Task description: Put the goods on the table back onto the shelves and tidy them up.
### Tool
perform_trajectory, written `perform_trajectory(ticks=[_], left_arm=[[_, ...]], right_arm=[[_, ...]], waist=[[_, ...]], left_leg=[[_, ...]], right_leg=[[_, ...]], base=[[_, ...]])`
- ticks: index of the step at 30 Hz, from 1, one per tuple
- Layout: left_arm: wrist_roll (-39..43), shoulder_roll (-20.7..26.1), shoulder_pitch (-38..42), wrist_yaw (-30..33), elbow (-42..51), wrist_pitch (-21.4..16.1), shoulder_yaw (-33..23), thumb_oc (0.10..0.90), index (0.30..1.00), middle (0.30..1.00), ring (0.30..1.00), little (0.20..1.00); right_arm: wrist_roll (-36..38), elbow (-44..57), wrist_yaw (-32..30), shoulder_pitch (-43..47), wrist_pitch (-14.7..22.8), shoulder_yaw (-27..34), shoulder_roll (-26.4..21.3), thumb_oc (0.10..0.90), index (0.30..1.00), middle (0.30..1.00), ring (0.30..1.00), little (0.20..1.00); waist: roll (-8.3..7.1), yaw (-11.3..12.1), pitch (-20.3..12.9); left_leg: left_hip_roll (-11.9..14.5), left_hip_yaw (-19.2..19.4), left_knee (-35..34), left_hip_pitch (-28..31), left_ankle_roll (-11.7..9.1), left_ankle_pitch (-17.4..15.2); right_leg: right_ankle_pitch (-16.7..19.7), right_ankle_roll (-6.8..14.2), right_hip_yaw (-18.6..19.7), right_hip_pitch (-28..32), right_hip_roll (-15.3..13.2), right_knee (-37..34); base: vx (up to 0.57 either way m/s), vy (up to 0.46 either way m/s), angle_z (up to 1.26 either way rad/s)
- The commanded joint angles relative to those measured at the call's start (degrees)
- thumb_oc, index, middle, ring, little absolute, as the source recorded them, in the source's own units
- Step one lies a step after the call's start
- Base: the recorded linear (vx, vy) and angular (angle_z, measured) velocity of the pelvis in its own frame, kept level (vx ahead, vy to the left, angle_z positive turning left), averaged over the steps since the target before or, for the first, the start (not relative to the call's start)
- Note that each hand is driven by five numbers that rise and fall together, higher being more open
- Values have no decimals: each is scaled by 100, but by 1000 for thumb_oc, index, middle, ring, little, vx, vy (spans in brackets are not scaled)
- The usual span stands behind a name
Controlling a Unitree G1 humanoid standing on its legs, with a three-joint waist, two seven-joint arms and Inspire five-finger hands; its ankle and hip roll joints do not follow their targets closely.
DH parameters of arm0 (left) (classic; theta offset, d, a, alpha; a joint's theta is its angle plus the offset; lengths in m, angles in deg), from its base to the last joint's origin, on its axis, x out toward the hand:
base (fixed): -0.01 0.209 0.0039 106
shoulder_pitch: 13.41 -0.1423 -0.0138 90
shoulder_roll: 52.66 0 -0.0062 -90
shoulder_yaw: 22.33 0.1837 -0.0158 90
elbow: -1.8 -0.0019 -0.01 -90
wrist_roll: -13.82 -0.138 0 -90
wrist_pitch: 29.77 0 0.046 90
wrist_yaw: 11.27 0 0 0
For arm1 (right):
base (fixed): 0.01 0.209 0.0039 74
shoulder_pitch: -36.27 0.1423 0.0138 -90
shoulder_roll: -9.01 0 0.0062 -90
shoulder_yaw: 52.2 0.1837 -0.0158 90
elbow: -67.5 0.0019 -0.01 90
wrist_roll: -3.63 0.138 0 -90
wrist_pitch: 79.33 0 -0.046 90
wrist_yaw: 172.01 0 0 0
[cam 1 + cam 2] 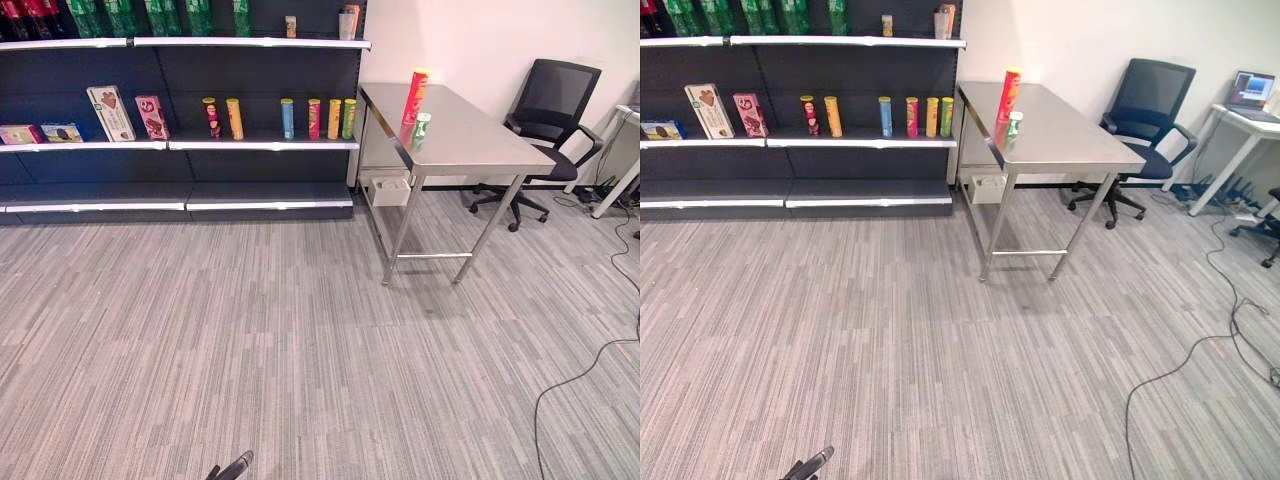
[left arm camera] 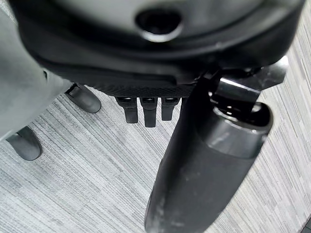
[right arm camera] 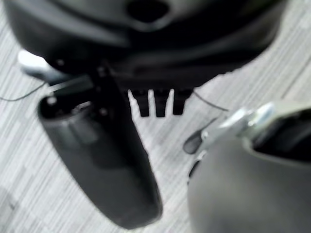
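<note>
A tall red can (image 1: 415, 95) and a small green can (image 1: 422, 125) stand on the steel table (image 1: 470, 140) at the far right, beside the dark shelves (image 1: 180, 145). On the middle shelf a row of several coloured cans (image 1: 287, 118) stands upright. My left hand (image 2: 204, 160) hangs over the carpet with straight fingers and holds nothing; its fingertips (image 1: 235, 467) show at the near edge of the left eye view. In its wrist view my right hand (image 3: 102, 160) also hangs low over the floor, fingers relaxed and empty. Both hands are far from the table.
Biscuit boxes (image 1: 110, 112) stand on the middle shelf's left part, green bottles (image 1: 150, 15) on the top shelf. A white box (image 1: 390, 190) sits under the table. A black office chair (image 1: 550, 120) and a white desk with a laptop (image 1: 1250, 100) are at the right. Wide grey carpet lies between me and the shelves.
</note>
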Motion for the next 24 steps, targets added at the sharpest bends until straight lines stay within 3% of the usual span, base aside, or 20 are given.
perform_trajectory(ticks=[1, 24], left_arm=[[-370, 24, 379, -102, -116, -287, -53, 800, 900, 900, 900, 900], [-679, -120, 320, -334, -229, -132, 241, 800, 900, 900, 900, 900]], right_arm=[[-363, -307, -59, 363, 183, -125, 152, 800, 900, 900, 900, 900], [-1033, -238, 55, 411, 122, -472, 88, 800, 900, 900, 900, 900]], waist=[[-224, -76, -111], [-200, -67, -119]], left_leg=[[-113, 115, -241, 203, -71, -67], [-129, 47, -241, 217, -52, -72]], right_leg=[[574, 599, -134, 337, -446, -530], [543, 585, -180, 372, -428, -528]], base=[[0, 0, 0], [1, 0, 0]])
